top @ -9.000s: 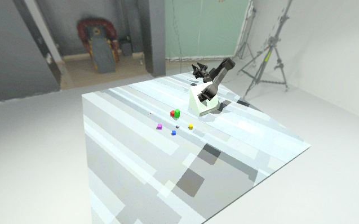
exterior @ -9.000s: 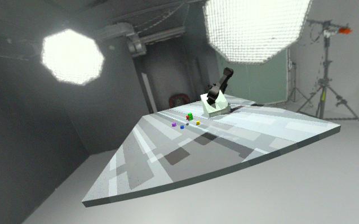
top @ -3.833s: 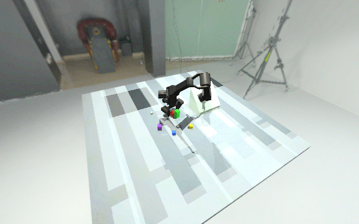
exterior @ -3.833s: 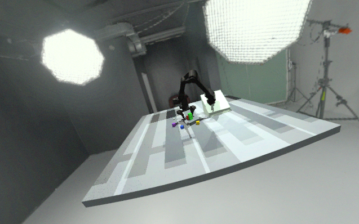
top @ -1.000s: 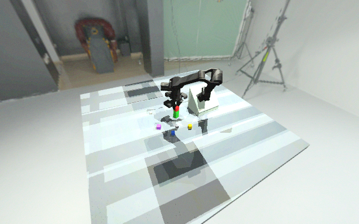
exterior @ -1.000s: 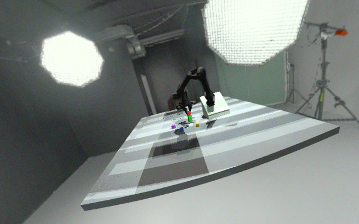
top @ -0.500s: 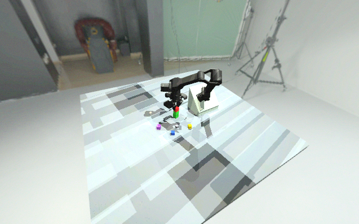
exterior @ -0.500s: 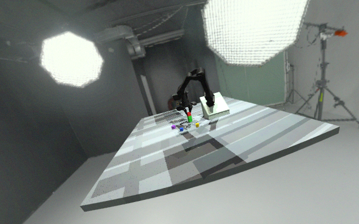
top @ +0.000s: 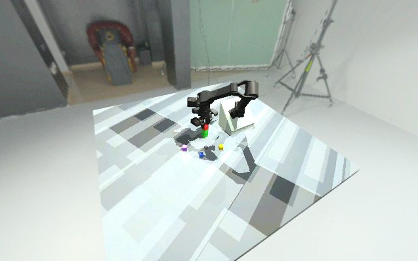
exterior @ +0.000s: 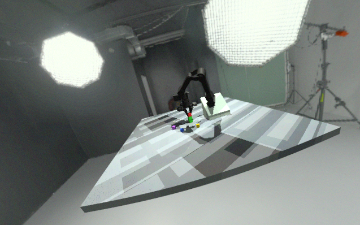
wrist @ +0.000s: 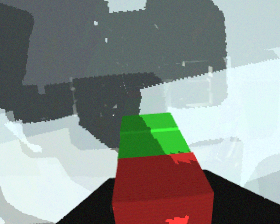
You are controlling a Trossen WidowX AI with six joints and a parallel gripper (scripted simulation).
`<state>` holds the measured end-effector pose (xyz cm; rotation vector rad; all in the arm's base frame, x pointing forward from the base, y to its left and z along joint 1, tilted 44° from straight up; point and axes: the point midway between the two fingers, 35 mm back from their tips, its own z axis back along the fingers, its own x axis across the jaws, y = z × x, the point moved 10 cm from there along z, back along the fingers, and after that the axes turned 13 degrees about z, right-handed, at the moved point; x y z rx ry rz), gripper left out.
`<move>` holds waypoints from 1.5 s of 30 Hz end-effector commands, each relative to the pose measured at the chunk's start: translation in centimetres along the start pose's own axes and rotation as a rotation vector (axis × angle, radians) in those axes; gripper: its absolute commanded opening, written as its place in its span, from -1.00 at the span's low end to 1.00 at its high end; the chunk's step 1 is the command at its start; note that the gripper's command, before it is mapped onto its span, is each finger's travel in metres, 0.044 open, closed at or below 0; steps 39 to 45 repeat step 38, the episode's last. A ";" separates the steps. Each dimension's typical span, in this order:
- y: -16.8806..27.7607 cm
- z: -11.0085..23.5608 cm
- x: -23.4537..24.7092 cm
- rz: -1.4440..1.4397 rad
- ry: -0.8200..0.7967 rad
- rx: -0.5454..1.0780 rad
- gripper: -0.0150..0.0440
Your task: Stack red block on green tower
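My gripper (top: 205, 124) (exterior: 189, 113) is shut on the red block (top: 206, 126) (exterior: 189, 115) (wrist: 163, 203). The block sits right above the green tower (top: 205, 133) (exterior: 190, 120) (wrist: 153, 135), touching or almost touching its top; I cannot tell which. In the wrist view the red block fills the lower middle between my dark fingers, and the green top shows just beyond it. The tower stands upright on the patterned table (top: 161, 203) (exterior: 234, 133).
A purple cube (top: 184, 147) (exterior: 173, 127), a blue cube (top: 201, 155) (exterior: 182, 130) and a yellow cube (top: 220, 147) (exterior: 198, 125) lie in front of the tower. A small grey object (top: 206, 147) (exterior: 187, 126) lies between them. The white base block (top: 236, 121) (exterior: 216, 108) stands to the right.
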<state>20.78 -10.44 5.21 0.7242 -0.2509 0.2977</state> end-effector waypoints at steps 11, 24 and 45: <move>0.0 0.0 0.0 0.000 0.000 0.000 0.40; 0.0 0.0 0.0 0.000 0.000 0.000 1.00; 0.0 0.0 0.0 0.000 0.000 0.000 1.00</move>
